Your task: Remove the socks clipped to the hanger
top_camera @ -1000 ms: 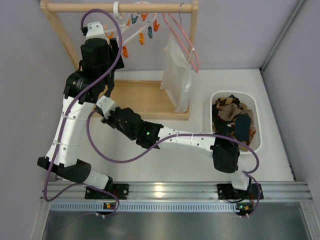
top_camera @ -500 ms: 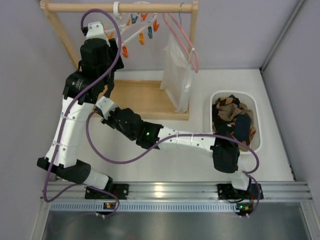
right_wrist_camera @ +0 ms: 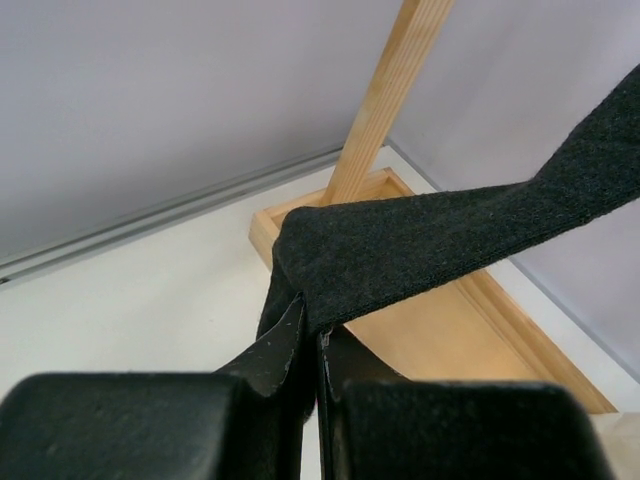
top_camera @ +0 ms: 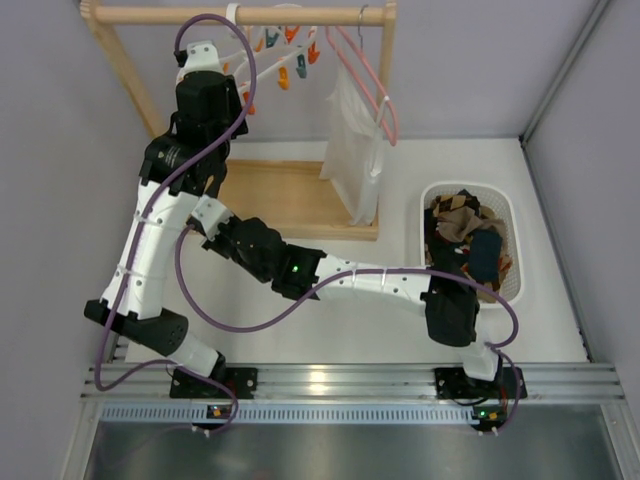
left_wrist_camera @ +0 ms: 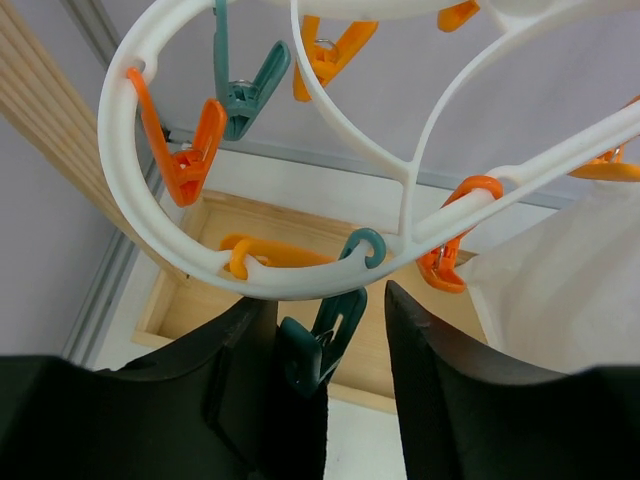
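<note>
My left hand [left_wrist_camera: 325,300] was up at the white hanger [left_wrist_camera: 115,130], its fingers parted on either side of a teal peg [left_wrist_camera: 320,345]. Lower down, my right hand [right_wrist_camera: 312,345] was clamped tight on a dark sock [right_wrist_camera: 420,240] that stretched upward. Far right on the desk [top_camera: 360,335], more socks [top_camera: 462,228] lay in the basket [top_camera: 508,215].

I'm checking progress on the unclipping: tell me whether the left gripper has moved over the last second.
Yes. In the top view the left gripper has shifted only slightly.
</note>
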### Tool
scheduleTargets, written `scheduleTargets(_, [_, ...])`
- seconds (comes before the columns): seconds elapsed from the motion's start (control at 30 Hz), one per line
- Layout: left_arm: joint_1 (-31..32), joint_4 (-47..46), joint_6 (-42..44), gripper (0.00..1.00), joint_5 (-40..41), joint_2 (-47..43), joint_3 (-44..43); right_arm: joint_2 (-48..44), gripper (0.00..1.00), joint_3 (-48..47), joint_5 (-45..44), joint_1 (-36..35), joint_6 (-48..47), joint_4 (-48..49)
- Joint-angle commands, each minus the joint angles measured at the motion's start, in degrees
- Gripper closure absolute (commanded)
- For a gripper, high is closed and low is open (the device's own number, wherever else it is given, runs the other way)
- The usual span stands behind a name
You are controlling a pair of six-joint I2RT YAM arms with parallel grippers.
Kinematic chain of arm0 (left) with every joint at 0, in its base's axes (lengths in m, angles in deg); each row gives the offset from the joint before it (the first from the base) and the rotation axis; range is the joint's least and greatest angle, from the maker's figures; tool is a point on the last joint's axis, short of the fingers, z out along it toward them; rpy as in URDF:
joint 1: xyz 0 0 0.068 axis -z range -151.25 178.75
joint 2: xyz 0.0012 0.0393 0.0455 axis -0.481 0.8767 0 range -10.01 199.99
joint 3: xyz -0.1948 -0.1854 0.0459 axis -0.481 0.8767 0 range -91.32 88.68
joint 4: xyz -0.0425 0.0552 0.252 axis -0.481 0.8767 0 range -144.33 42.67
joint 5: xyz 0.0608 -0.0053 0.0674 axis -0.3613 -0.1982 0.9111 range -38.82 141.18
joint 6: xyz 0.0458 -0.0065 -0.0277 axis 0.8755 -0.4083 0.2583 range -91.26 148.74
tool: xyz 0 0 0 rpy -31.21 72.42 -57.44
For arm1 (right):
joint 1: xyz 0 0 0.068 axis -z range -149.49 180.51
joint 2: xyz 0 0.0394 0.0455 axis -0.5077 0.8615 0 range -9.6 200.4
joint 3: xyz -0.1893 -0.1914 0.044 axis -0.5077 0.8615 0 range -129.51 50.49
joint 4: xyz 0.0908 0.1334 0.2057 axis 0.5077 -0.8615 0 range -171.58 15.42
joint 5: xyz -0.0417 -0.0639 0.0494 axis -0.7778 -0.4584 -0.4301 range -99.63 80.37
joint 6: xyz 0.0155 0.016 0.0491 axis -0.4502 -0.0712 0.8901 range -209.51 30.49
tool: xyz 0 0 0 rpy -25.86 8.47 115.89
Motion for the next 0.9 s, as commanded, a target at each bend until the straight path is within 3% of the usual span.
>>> scheduleTargets(0.0, [0.06, -1.08, 1.59, 0.50, 1.82, 0.65, -2.96, 1.13, 1.00, -2.23, -0.57, -2.07, -1.48, 2.97])
scheduleTargets(0.07, [-0.02, -1.17, 1.68, 0.52, 2.26, 1.00, -3.23, 1.14, 1.00, -2.15, -0.84, -2.16, -1.57, 3.06])
scheduleTargets(0.3, [0.06, -1.08, 2.03, 0.75, 3.14, 1.45, -3.32, 0.87, 1.00, -0.65, -1.19, -2.42, -1.92, 3.58])
scheduleTargets(0.33, [0.06, -1.17, 2.03, 0.83, 3.14, 1.45, -3.32, 0.70, 1.00, -0.30, -1.19, -2.34, -1.83, 3.76])
scheduleTargets(0.53, [0.06, -1.08, 2.20, 0.91, 3.32, 1.97, -3.05, -1.85, 1.00, 5.14, -1.89, -2.51, -0.95, 6.74])
scheduleTargets(0.63, [0.06, -1.17, 1.50, 0.82, 2.53, 1.27, -1.91, -5.09, 1.00, 10.67, -3.55, -2.43, 0.45, 9.20])
scheduleTargets(0.73, [0.06, -1.08, 0.36, 0.57, 1.30, -0.66, 0.10, -11.33, 1.00, 19.54, -4.79, -2.42, 3.70, 11.58])
scheduleTargets(0.87, [0.06, -1.26, -1.84, 0.37, -1.25, -4.26, 4.84, -21.43, 1.00, 34.11, -7.25, -2.51, 8.36, 12.03])
